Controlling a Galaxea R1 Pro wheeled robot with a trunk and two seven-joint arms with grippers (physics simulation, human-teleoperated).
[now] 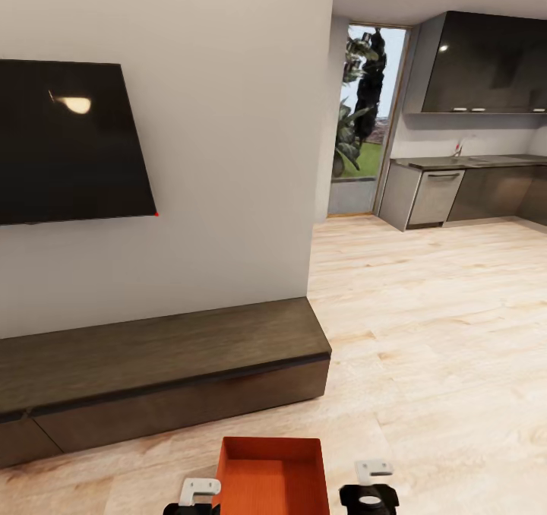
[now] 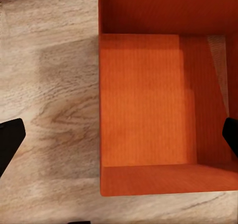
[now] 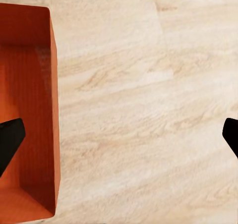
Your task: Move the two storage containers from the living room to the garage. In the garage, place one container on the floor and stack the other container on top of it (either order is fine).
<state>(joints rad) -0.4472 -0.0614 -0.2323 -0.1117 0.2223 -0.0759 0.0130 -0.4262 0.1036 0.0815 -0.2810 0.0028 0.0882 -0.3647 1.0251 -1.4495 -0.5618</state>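
One storage container sits between two open-jawed grippers on wood floor.

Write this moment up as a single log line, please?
place: living room | orange bin on wood floor between both arms | left gripper: open, straddling bin wall | right gripper: open, straddling opposite wall | not lifted

Storage container on the floor before the cabinet, between both tools
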